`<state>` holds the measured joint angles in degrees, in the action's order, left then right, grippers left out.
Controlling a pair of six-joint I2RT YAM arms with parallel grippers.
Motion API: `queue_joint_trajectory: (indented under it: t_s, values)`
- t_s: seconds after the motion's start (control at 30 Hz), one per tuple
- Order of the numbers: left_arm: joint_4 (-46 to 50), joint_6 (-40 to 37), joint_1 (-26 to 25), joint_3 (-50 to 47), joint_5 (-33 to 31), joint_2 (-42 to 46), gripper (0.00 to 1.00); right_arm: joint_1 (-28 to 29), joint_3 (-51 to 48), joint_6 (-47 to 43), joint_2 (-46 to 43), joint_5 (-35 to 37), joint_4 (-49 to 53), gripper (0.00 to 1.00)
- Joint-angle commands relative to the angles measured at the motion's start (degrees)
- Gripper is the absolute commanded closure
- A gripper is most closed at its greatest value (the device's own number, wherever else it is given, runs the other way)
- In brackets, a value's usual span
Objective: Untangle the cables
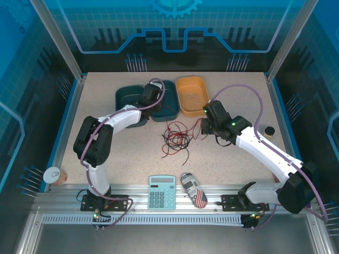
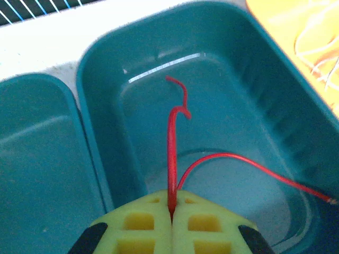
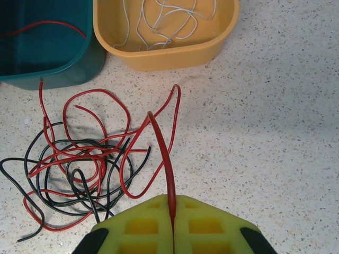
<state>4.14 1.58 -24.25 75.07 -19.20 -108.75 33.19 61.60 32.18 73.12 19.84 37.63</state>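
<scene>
Your left pincer (image 2: pixel 172 214) is pressed together on a red cable (image 2: pixel 171 143), and it's sitting right over the right-hand teal bin (image 2: pixel 100 63). The cable comes up out of the seam between the yellow fingers and kinks near its tip. A second run curves off to the right across the bin floor and ends close to the right wall. The other teal bin (image 2: pixel 32 159) sits right against it on the left.

Now your right pincer (image 3: pixel 173 214): clamped too, pinching a red strand (image 3: pixel 165 159) that arcs up and to the left from the fingers, toward the tangle (image 3: pixel 79 159). That's your heap of red and black cables, looped over each other on the speckled table (image 3: pixel 275 137). It lies left of the pincer and just in front of the bins. One red loop reaches up to the teal bin's wall. Behind it, the orange bin (image 3: pixel 169 58) holds pale cables (image 3: pixel 159 24) coiled loosely on its floor. In the wrist view, a red length lies inside the teal bin beside it.

From the top camera, the tangle sits mid-table between your two arms. The left pincer is back over the teal bins, and the right pincer is just to the right of the heap. At the near edge there's a calculator (image 1: pixel 161 192) with a patterned case (image 1: pixel 194 190) just beside it. A cup (image 1: pixel 54 175) sits off the left side.
</scene>
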Motion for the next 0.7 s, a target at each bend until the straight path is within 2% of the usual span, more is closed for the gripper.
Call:
queue_joint_trajectory:
  t_s: [0.0, 0.13, 0.3, 0.4, 0.47, 0.57, 0.67]
  values:
    - [3.5, 0.9, -1.1, 2.6, 1.2, -2.7, 0.99, -0.7, 2.0, 1.0, 0.6, -1.2, -0.7, 0.95]
    - [5.4, 0.3, -1.6, 5.1, 1.3, -5.3, 0.95, -0.7, 1.8, 1.1, 0.6, -1.6, -0.8, 0.95]
    - [8.4, -0.9, -2.0, 8.3, 1.5, -8.0, 0.94, -0.6, 1.4, 1.3, 0.9, -2.4, -1.0, 0.95]
    - [10.4, -1.1, -2.0, 9.9, 2.1, -8.6, 0.90, -0.6, 1.4, 1.4, 1.0, -2.5, -1.1, 0.95]
    - [11.0, -1.1, -2.1, 10.4, 2.7, -8.3, 0.83, -0.6, 1.3, 1.4, 1.1, -2.6, -1.2, 0.95]
    - [11.6, -1.0, -2.2, 10.9, 3.9, -7.3, 0.63, -0.6, 1.6, 1.3, 1.4, -2.6, -1.2, 0.95]
    - [13.0, -0.6, -2.3, 11.6, 5.1, -6.2, 0.51, -0.5, 1.8, 1.2, 1.6, -2.6, -1.2, 0.95]
